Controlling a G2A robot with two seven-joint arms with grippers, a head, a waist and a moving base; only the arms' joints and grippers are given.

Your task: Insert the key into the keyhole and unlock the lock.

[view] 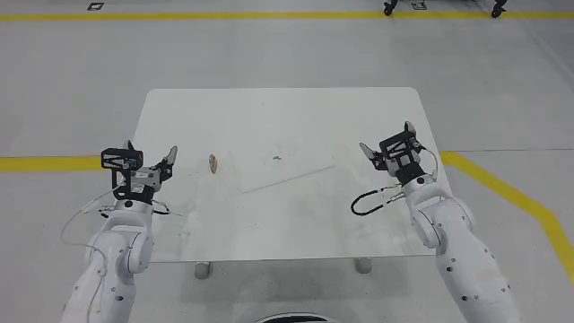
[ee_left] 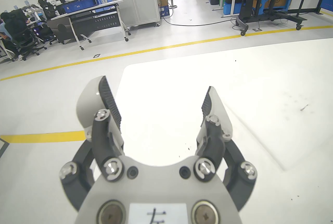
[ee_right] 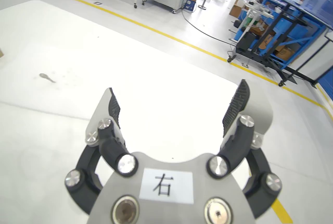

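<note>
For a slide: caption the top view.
Open left hand, open right hand flank tan lock, grey metal key on white table.

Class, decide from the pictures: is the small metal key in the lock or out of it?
Out. The small grey metal key lies alone on the white table, well apart from the small brass-coloured lock.

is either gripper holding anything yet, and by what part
Nothing is held. The left gripper and right gripper are both open and empty; the key lies loose on the table.
</note>
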